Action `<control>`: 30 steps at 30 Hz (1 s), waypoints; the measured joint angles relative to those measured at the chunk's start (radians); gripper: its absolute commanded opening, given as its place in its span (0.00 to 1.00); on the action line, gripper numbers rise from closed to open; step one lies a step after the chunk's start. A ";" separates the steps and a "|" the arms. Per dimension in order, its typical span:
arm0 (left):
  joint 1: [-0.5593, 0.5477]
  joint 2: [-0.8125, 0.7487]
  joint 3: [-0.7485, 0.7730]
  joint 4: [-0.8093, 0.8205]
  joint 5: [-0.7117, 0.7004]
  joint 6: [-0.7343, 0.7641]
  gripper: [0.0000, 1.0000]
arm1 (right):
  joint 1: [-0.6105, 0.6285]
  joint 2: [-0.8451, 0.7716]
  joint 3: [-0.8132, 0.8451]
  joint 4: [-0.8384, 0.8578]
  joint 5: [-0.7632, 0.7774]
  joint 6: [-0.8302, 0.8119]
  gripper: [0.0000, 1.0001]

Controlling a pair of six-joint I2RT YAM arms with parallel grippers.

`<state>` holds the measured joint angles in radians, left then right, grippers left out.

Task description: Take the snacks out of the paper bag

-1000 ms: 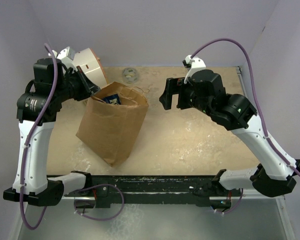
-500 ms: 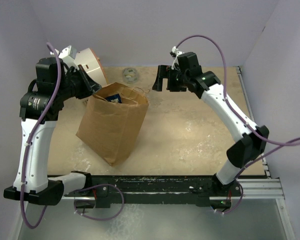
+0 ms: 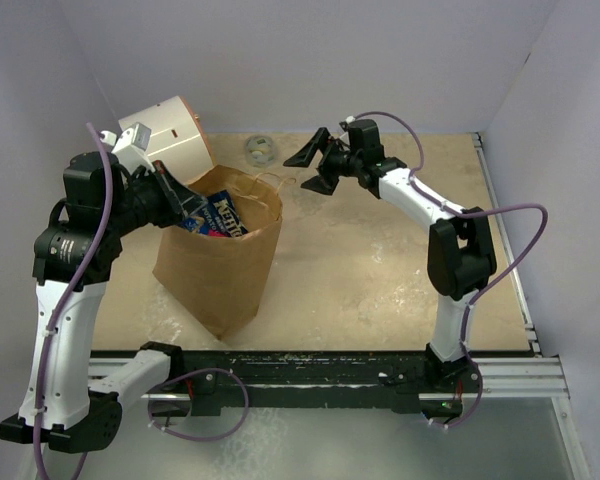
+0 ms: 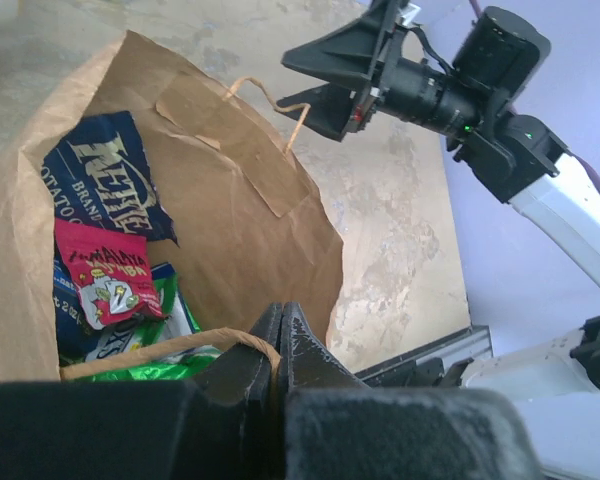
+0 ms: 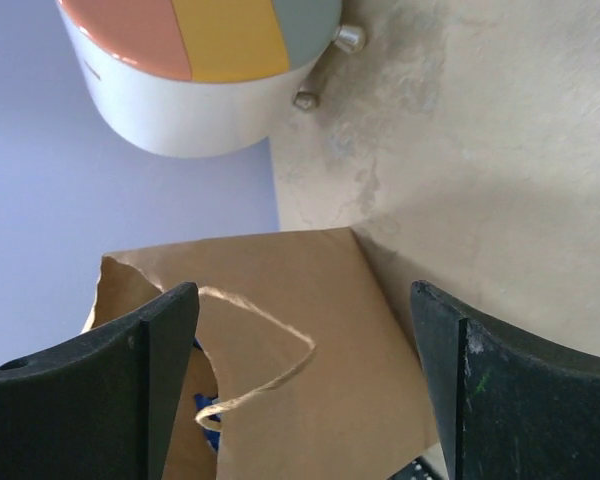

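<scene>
Snacks [image 4: 105, 190], shiny flat packets in blue, red and green, lie inside the brown kraft paper bag [image 3: 220, 270], which stands open-mouthed at the left of the beige table [image 3: 380, 270]. I see none out on the table, so I judge the emptying not yet begun. My left gripper [image 4: 282, 315] is pinched tight on the bag's near rim by its twine handle [image 4: 180, 345], keeping the mouth open. My right gripper [image 5: 302, 300] hangs empty, jaws wide, over the far twine handle [image 5: 270, 345]. A white cylinder with orange rim [image 3: 170, 130] stands behind the bag.
</scene>
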<state>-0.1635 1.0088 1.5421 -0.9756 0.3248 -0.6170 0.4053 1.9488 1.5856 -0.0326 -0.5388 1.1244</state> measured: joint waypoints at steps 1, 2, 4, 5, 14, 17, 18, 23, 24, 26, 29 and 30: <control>0.000 0.000 0.000 0.000 0.010 0.000 0.00 | 0.009 0.000 -0.007 0.011 -0.005 0.021 0.84; 0.000 0.000 0.000 -0.001 0.017 -0.001 0.00 | 0.016 0.000 -0.013 0.023 -0.008 0.037 0.83; 0.000 -0.001 0.000 -0.012 0.035 -0.002 0.00 | 0.035 0.000 -0.025 0.041 -0.026 0.072 0.82; 0.000 -0.002 0.000 -0.019 0.041 -0.003 0.00 | 0.045 0.000 -0.027 0.040 -0.032 0.083 0.80; 0.000 -0.032 0.014 -0.129 0.058 -0.019 0.00 | 0.105 -0.088 -0.055 0.008 -0.050 0.129 0.38; 0.000 -0.039 0.014 -0.151 0.077 -0.029 0.00 | 0.101 -0.105 -0.013 -0.009 -0.062 0.114 0.19; 0.000 -0.040 0.014 -0.156 0.082 -0.032 0.00 | 0.097 -0.099 0.020 -0.014 -0.066 0.112 0.14; 0.000 -0.040 0.014 -0.172 0.086 -0.058 0.00 | 0.084 -0.090 0.109 -0.006 -0.094 0.099 0.00; 0.000 -0.040 0.014 -0.172 0.080 -0.064 0.00 | 0.084 -0.091 0.116 -0.005 -0.099 0.089 0.00; 0.000 -0.041 0.018 -0.172 0.053 -0.079 0.00 | 0.083 -0.093 0.120 -0.004 -0.101 0.055 0.00; 0.000 -0.038 0.043 -0.174 -0.033 -0.085 0.00 | 0.084 -0.119 0.109 -0.012 -0.103 -0.020 0.00; 0.000 -0.035 0.055 -0.174 -0.064 -0.087 0.00 | 0.084 -0.141 0.094 -0.018 -0.102 -0.051 0.00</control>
<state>-0.1635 0.9737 1.5974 -1.1492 0.2611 -0.7040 0.4889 1.8076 1.6798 -0.0502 -0.6411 1.0729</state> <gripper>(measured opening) 0.005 0.012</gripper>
